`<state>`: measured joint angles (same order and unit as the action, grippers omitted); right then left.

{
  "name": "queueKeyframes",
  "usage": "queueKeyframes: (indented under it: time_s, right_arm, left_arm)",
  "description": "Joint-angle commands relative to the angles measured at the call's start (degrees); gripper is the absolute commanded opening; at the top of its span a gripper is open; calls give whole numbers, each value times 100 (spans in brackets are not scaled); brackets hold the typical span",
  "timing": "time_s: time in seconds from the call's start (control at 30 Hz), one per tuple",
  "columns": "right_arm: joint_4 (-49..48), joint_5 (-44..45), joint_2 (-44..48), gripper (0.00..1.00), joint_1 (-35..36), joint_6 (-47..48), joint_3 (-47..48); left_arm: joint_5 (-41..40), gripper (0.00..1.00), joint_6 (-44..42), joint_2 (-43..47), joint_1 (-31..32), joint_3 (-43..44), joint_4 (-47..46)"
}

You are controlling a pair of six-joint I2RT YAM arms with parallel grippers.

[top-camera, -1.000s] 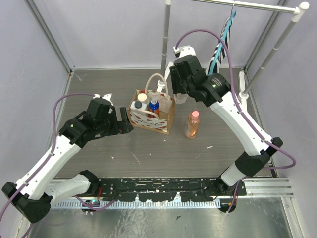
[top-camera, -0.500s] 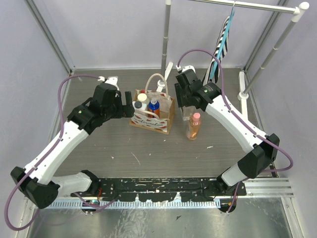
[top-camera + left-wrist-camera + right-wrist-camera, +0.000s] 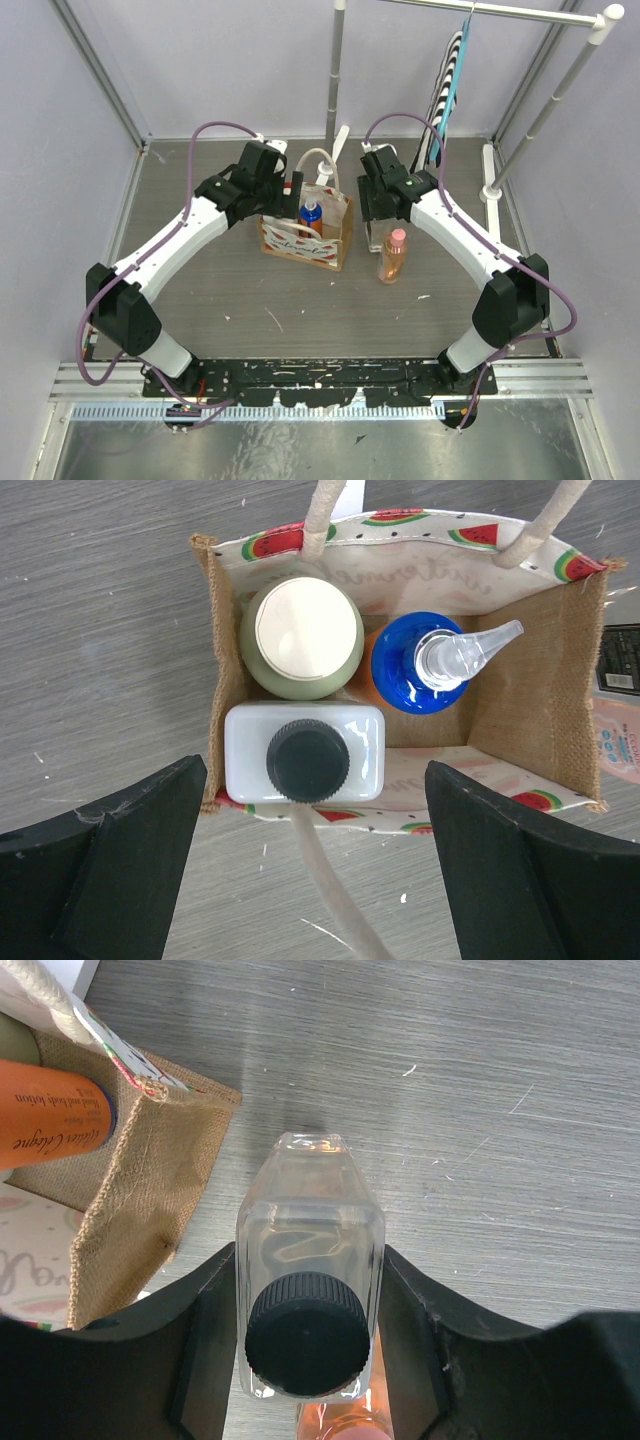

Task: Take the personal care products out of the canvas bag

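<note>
Two hands, one bag and five bottles are in sight. The left hand (image 3: 315, 780) hangs open, its two black fingers (image 3: 120, 870) spread wide, directly above the canvas bag (image 3: 540, 700). The bag stands on the grey wood-grain counter (image 3: 230, 290). It is boxy, made of coarse tan weave, with a glossy lining printed with watermelon slices and two cream rope handles (image 3: 327, 510).

Three bottles stand inside it, under that hand:
- Between the fingers is a white squarish bottle (image 3: 305, 765) with a ribbed black screw cap.
- Beyond it is a green round bottle (image 3: 300, 640) with a flat cream lid.
- To the right of that is a blue-topped bottle (image 3: 405, 670) with a clear plastic spray nozzle. Its opaque orange body (image 3: 45, 1110), cylindrical with dark lettering, shows only as a sliver between the green bottle and the blue top in the left wrist view.

The right hand (image 3: 310, 1295) is closed on a clear bottle (image 3: 310, 1230), one black finger pressed to each flat side. This bottle is transparent and squarish with cut corners, and has a ribbed black cap. I cannot tell whether its base touches the counter. The bag's burlap corner lies just left of this hand.

On the hand's near side a translucent orange bottle (image 3: 392, 255) with a pink cap stands upright on the counter, slim and round.

Far right, behind the hand, a black-and-white striped cloth (image 3: 448, 95) hangs from a metal rail.
</note>
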<state>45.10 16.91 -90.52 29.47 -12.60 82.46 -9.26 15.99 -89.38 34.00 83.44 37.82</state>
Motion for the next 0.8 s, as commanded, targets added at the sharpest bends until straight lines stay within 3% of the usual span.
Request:
queueKeyframes:
  time_s: [0.0, 0.23, 0.77]
  right_arm:
    - [-573, 51, 246, 54, -53, -50, 215]
    - [-573, 22, 206, 61, -73, -76, 221]
    - [-555, 57, 313, 62, -135, -32, 179]
  left_arm:
    - [40, 98, -251, -95, -16, 282, 243]
    - [269, 95, -264, -392, -16, 332, 348]
    - [585, 83, -191, -753, -16, 332, 492]
